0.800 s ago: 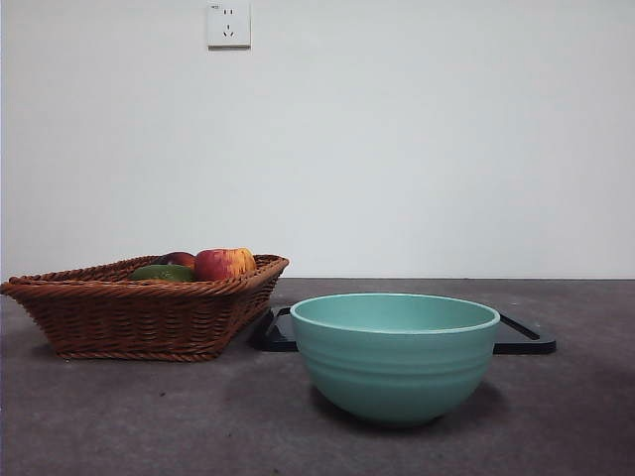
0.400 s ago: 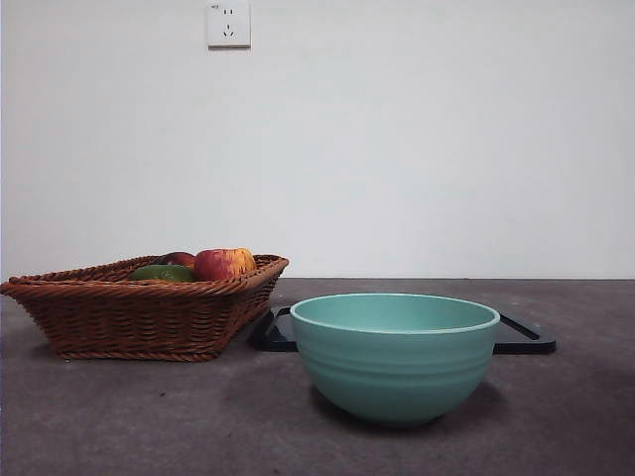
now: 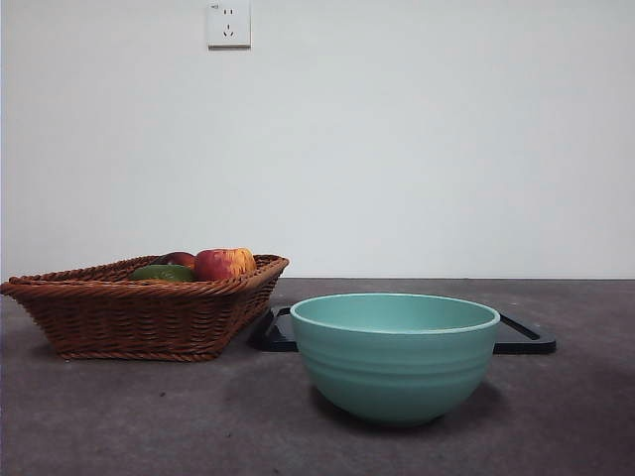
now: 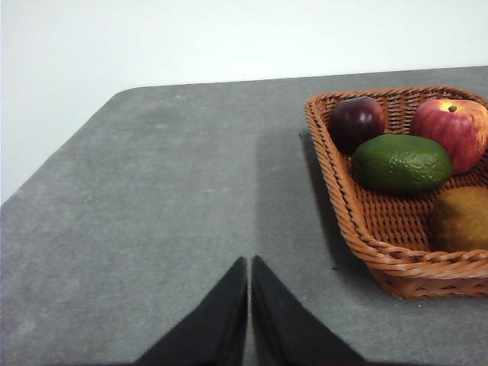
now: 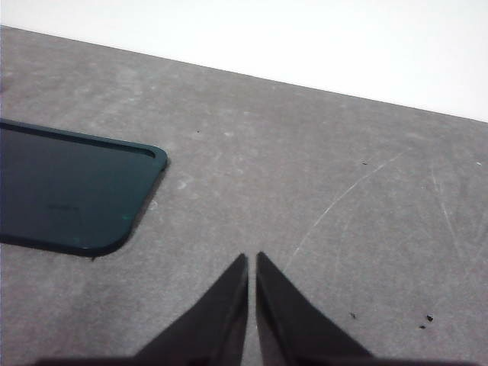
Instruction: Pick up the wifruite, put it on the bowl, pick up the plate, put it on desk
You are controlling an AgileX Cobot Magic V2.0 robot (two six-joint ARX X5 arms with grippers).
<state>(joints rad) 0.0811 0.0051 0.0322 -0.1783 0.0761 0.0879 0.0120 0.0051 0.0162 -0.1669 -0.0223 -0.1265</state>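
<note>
Wifruite is sitting untouched in the basket, so nothing is done yet. Both end effectors, left and right, are waiting, pressed together and empty, above the bench; bowl is lying empty.

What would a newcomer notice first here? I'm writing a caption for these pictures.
The large teal bowl stands nearest, front and centre on the desk, with a flat dark plate behind it. Beside it sits a brown wicker basket holding a red-yellow apple, a green fruit, a dark plum and the tan wifruite.
</note>
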